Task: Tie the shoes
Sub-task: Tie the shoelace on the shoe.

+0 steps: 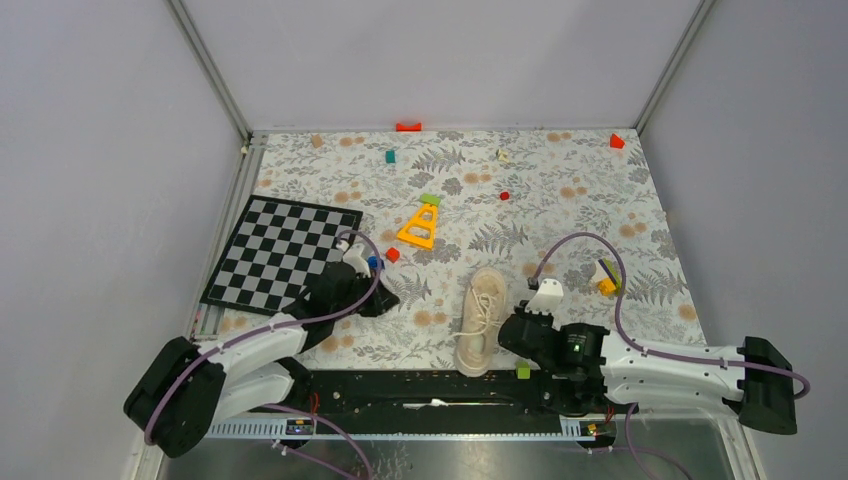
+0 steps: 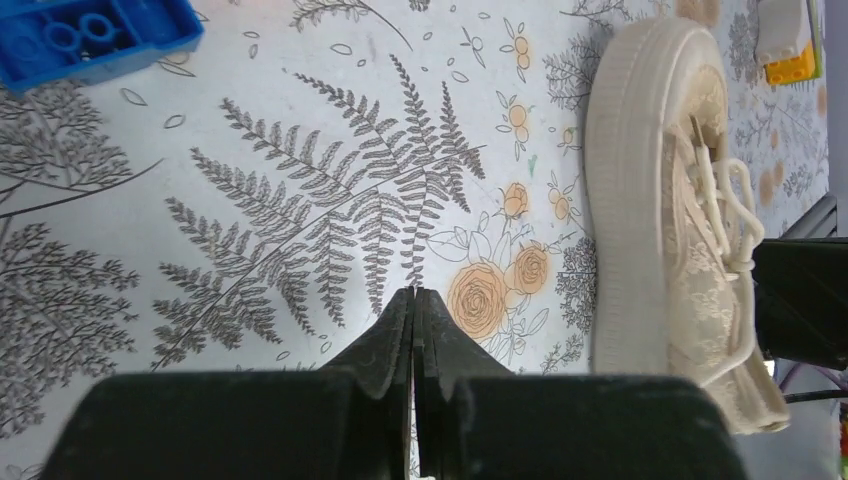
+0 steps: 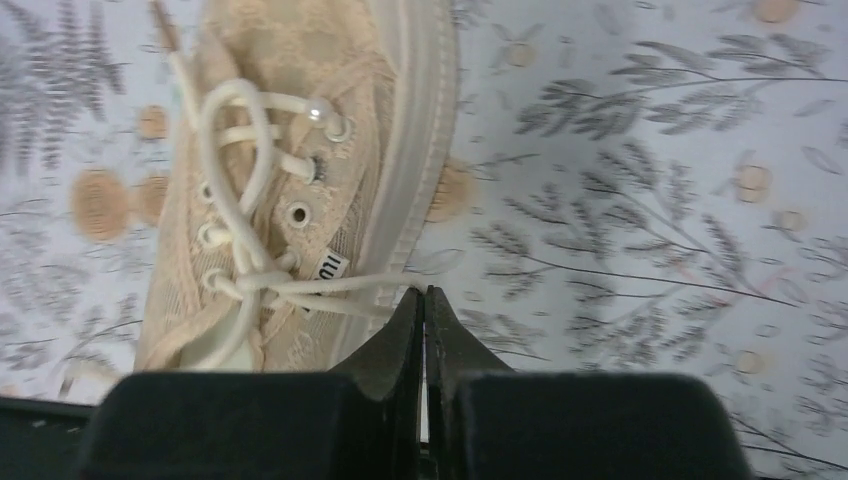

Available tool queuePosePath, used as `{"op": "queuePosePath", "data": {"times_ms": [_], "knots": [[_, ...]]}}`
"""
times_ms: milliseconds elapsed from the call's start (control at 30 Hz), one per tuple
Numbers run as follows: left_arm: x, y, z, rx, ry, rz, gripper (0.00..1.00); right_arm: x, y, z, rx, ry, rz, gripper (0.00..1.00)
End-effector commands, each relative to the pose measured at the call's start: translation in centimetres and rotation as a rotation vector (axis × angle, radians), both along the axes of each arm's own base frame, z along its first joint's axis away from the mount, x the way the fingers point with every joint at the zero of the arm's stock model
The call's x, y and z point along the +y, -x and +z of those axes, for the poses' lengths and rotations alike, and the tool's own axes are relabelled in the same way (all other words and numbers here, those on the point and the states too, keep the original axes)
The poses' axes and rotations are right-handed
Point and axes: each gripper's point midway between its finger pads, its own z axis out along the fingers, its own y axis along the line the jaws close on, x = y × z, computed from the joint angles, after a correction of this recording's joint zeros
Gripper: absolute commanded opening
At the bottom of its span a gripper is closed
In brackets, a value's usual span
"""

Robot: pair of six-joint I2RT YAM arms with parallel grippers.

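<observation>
The shoe (image 1: 482, 318) is a cream fabric sneaker lying near the table's front edge, toe pointing away, its pale laces in loose loops. In the right wrist view the shoe (image 3: 290, 170) fills the upper left. One lace (image 3: 340, 285) runs taut from the eyelets into the tips of my right gripper (image 3: 424, 292), which is shut on it. That right gripper (image 1: 505, 335) sits just right of the shoe's heel half. My left gripper (image 1: 385, 300) is shut with nothing in it, over the floral cloth left of the shoe (image 2: 680, 230); its tips (image 2: 415, 292) are clear of the sole.
A chessboard (image 1: 275, 250) lies at the left. An orange triangle frame (image 1: 418, 228) stands beyond the shoe. A blue brick (image 2: 90, 35) and a red brick (image 1: 392, 254) lie by my left gripper, a yellow-white toy (image 1: 604, 277) at the right, and a black rail (image 1: 420, 385) along the near edge.
</observation>
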Motion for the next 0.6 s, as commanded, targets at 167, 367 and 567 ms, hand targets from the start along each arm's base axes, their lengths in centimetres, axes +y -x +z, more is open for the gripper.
{"op": "queuePosePath", "data": {"times_ms": [167,367,567], "knots": [[0.4,-1.1,2.0,-0.093,0.029,0.031,0.0,-3.8,0.1,-1.3,-0.002,0.124,-0.037,0.0],[-3.8,0.0,4.1,-0.101,0.124,-0.128,0.0,-2.4,-0.3,-0.4,-0.02,0.117,0.007,0.0],[-10.4,2.1,7.5,-0.11,0.159,-0.328,0.29,-2.0,-0.7,0.3,-0.043,0.113,0.014,0.0]]}}
